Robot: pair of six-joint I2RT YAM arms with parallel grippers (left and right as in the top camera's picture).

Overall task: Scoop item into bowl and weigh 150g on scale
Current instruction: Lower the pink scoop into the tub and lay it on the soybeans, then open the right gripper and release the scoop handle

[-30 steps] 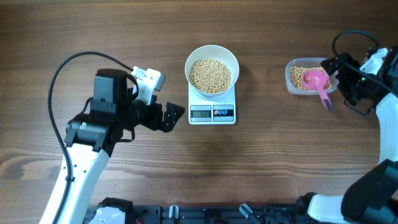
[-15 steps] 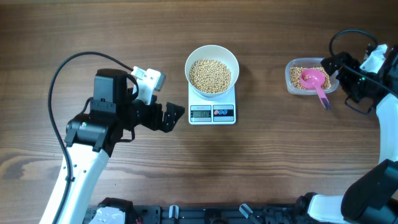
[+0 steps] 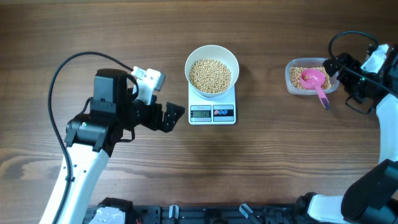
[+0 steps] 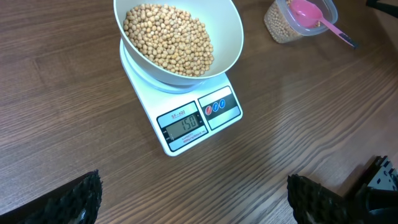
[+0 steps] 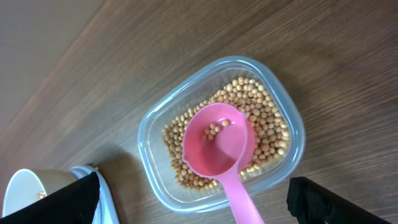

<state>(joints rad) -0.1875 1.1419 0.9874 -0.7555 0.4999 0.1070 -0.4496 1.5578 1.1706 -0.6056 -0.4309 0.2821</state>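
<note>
Now bowl [image 3: 188, 67] of beans [image 3: 210, 74] on scale [image 3: 212, 114] — left claw [image 3: 176, 116], right claw [image 3: 339, 79] both spread wide, empty

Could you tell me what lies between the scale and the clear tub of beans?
Nothing but bare wooden table separates the scale and the tub, as the overhead view shows.

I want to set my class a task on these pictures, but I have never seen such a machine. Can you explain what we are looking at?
Two robot arms work at a wooden table. One picture looks down from above; the other two come from a camera on each wrist. The left gripper and right gripper are both open, holding nothing. A white bowl of beans stands on a small scale, whose display appears to read 150. Near the right gripper, a clear tub holds more beans and a pink scoop.
</note>
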